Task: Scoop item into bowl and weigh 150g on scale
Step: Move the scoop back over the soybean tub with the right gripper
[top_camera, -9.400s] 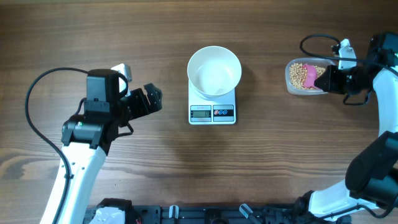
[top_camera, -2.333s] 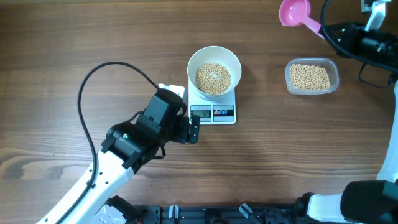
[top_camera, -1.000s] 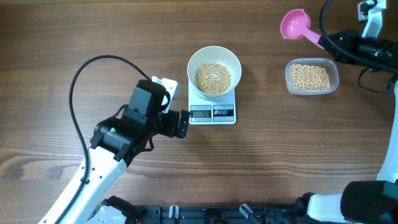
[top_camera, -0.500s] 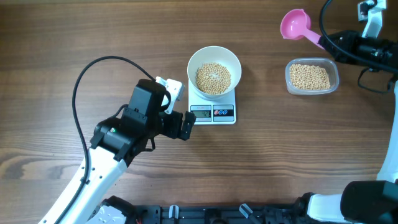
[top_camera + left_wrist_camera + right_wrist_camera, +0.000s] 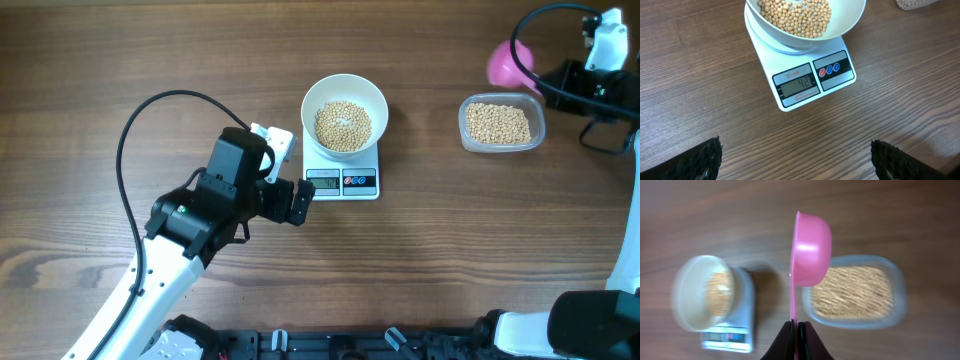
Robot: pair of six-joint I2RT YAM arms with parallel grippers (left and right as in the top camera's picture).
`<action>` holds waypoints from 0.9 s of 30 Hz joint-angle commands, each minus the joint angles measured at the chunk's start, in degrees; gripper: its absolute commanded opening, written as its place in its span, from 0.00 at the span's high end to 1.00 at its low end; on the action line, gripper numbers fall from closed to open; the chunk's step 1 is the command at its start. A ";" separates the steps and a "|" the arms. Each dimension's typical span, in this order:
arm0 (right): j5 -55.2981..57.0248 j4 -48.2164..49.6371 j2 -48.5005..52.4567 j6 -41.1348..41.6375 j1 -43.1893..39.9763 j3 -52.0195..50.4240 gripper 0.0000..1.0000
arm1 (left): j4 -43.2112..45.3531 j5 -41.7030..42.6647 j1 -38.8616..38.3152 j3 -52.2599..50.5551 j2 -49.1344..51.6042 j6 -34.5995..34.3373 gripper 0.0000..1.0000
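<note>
The white bowl [image 5: 345, 90] stands on the scale [image 5: 342, 182] and holds a heap of tan beans [image 5: 343, 124]. In the left wrist view the scale [image 5: 812, 82] shows a lit reading below the bowl [image 5: 852, 20]. My left gripper [image 5: 300, 200] is open at the scale's front left corner with bare wood between its jaws [image 5: 795, 162]. My right gripper [image 5: 550, 88] is shut on the handle of a pink scoop [image 5: 505, 66], which hangs just behind the clear tub of beans [image 5: 501, 124]. The scoop [image 5: 812, 250] is turned on its side above my right gripper [image 5: 795, 330].
A black cable [image 5: 150, 130] loops over the table behind the left arm. The clear tub [image 5: 850, 292] sits right of the scale [image 5: 735, 330]. The right wrist view is blurred by motion.
The right arm has swung the pink scoop down and right toward the tub and rolled it onto its side. The left gripper edged right to the scale, then held still.
</note>
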 commanded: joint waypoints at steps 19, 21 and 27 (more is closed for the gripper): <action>26.71 2.38 -0.52 -6.75 5.97 -6.21 0.96 | 0.20 0.70 -0.20 0.24 0.02 1.14 0.00; 27.30 2.34 -0.50 -6.84 6.64 -6.27 0.96 | 0.20 0.70 -0.20 0.24 0.02 1.14 0.00; 27.52 3.56 -0.50 -10.23 7.89 -10.32 0.96 | 0.20 0.70 -0.22 0.24 0.02 1.14 0.00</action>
